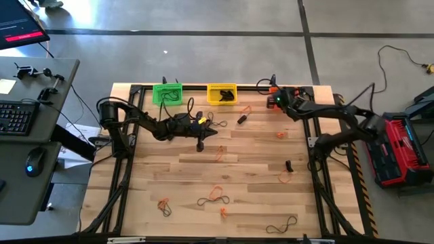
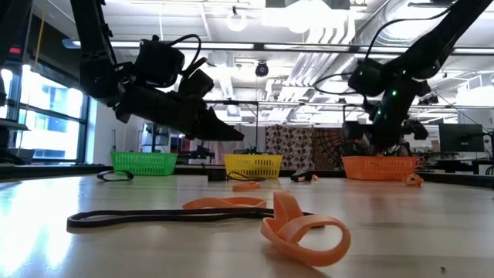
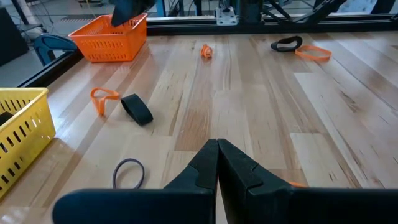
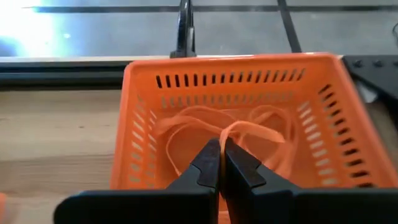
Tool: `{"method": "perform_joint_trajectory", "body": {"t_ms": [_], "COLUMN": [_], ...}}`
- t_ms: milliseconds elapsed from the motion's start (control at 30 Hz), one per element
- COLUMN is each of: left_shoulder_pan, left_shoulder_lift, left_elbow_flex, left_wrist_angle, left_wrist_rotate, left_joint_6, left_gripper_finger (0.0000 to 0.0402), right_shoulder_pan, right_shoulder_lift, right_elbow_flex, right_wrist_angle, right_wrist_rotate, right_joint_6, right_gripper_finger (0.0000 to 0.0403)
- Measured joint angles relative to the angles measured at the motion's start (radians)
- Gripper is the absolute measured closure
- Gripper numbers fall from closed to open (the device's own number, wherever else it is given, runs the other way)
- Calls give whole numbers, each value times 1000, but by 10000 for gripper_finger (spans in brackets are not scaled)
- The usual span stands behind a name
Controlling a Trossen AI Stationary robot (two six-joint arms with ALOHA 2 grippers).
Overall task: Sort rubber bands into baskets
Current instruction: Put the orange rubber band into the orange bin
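Orange lattice basket point(image 4: 230, 118) holds floppy orange loops point(image 4: 205, 127).

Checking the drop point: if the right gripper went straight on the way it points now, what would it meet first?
Probably the orange rubber bands lying inside the orange basket. The shut right gripper points down into it; depth is unclear.

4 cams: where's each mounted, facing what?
High: overhead, straight down; table, both arms.
Low: table height, level toward the baskets; both arms overhead.
Left wrist: past shut left gripper over bare wood.
Right wrist: shut right gripper holding an orange band over the orange basket.
Shared: orange basket, all four views.
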Motion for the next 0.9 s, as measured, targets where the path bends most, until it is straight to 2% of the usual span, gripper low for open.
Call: {"method": "perform_joint_trajectory", "body": {"t_ms": [200, 300, 700, 900], "left_shoulder_pan": [0, 0, 0, 0], "left_shoulder_lift": [0, 0, 0, 0], "left_elbow_flex": [0, 0, 0, 0], "left_wrist_angle": [0, 0, 0, 0], "left_wrist_rotate": [0, 0, 0, 0], "left_joint_6": [0, 0, -1, -1], "left_gripper_finger": [401, 401, 402, 402], "right_shoulder_pan": [-33, -38, -39, -36], "right_shoulder_lift": [72, 85, 83, 32], "right_elbow_flex": [0, 0, 0, 0], "right_wrist_angle": [82, 81, 95, 106], "right_wrist_rotate": [-31, -33, -36, -37], "right_joint_6": [-1, -2, -35, -83], "right_gripper_finger": [401, 388, 243, 234]}}
